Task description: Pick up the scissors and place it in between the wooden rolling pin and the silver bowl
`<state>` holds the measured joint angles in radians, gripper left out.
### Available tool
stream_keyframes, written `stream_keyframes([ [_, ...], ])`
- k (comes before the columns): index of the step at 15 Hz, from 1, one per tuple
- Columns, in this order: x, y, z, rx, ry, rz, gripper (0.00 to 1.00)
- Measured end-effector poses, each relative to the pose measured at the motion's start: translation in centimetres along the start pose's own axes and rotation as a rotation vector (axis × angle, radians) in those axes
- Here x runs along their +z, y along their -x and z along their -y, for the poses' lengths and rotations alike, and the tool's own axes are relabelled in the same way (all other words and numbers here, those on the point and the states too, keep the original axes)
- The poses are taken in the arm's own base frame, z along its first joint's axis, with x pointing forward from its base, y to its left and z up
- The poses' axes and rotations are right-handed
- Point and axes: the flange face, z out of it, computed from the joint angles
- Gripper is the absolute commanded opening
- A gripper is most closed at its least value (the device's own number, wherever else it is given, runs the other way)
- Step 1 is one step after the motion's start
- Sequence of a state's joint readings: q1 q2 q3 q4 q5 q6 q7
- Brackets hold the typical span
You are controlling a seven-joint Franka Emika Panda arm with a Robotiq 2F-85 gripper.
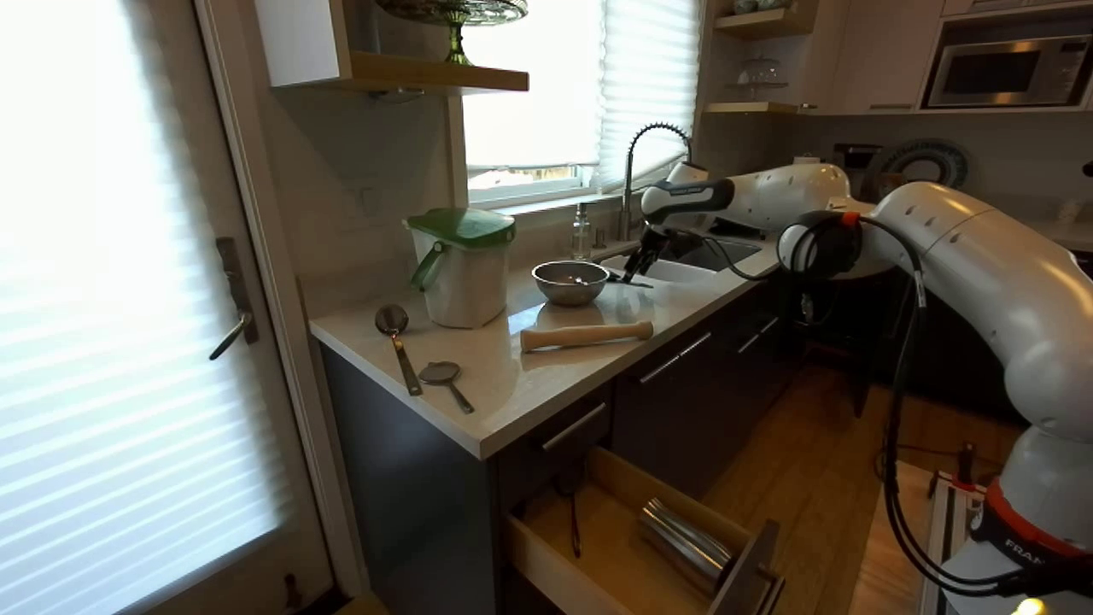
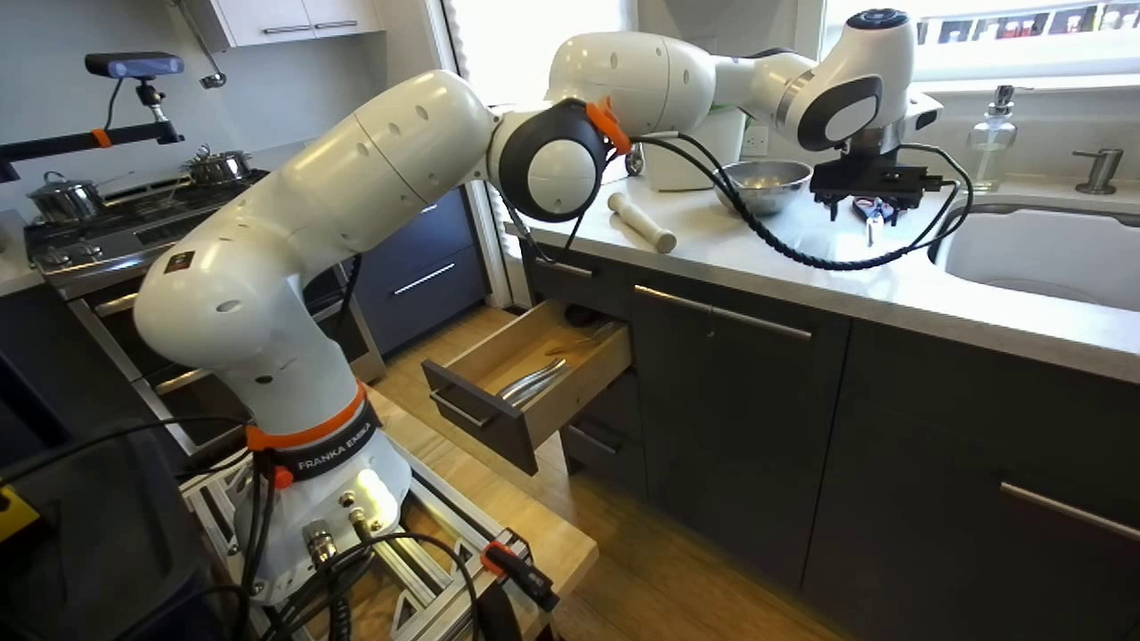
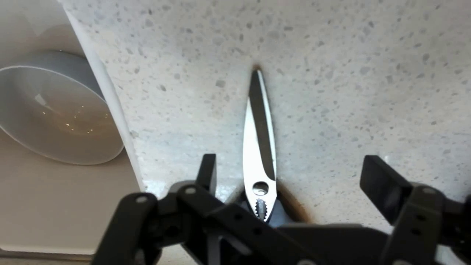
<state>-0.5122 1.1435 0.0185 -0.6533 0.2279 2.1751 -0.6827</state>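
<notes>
The hand [image 3: 290,171] hovers, released, fingers [image 3: 384,187] apart, over the scissors [image 3: 257,147], which lie on the bench [image 2: 712,242] right of both the silver bowl [image 2: 777,194] and the wooden rolling pin [image 2: 641,223] in an exterior view.

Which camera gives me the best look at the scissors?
The wrist view: it shows the scissors close up and sharp from tip to pivot, though the gripper hides much of the handle end. Both exterior views show them only small, close by the gripper and seemingly partly blocked by it.
</notes>
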Motion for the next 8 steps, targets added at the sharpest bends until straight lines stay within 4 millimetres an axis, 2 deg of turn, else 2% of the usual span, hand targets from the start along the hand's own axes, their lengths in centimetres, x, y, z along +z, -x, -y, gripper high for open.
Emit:
stream_keyframes([
  [8, 1.3, 0.8, -0.2, 0.056, -0.014, 0.021, 1.00],
])
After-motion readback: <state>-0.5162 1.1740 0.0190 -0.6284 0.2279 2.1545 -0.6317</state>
